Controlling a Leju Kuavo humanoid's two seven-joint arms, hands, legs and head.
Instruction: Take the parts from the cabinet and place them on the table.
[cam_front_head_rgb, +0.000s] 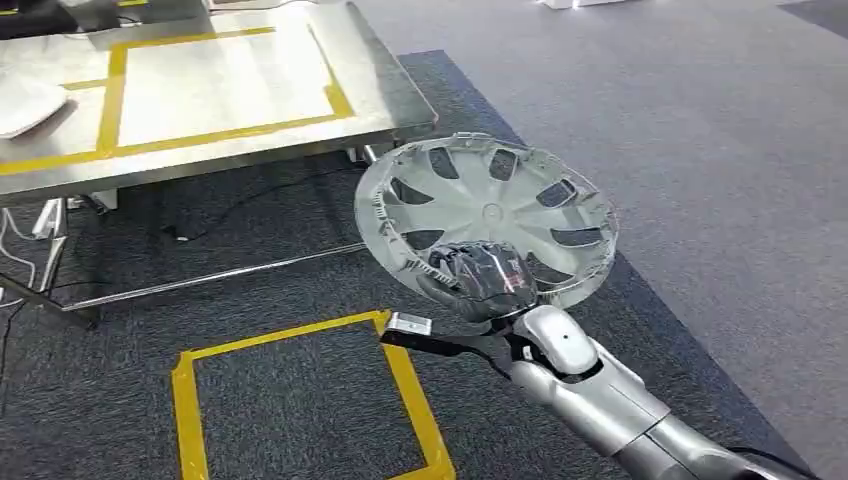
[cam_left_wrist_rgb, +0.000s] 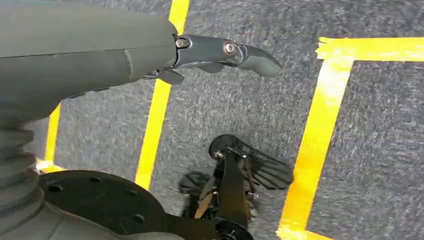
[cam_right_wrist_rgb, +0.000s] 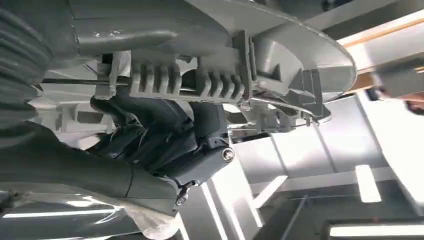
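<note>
**Hubcap held near the steel table**

The right hand grips the near rim of a silver plastic hubcap, a round slotted disc with no long axis, held almost flat, its spoked face up and tilted slightly. It hangs over dark carpet just beyond the corner of the brushed-metal table. The left hand holds nothing, fingers extended over yellow floor tape.
</note>
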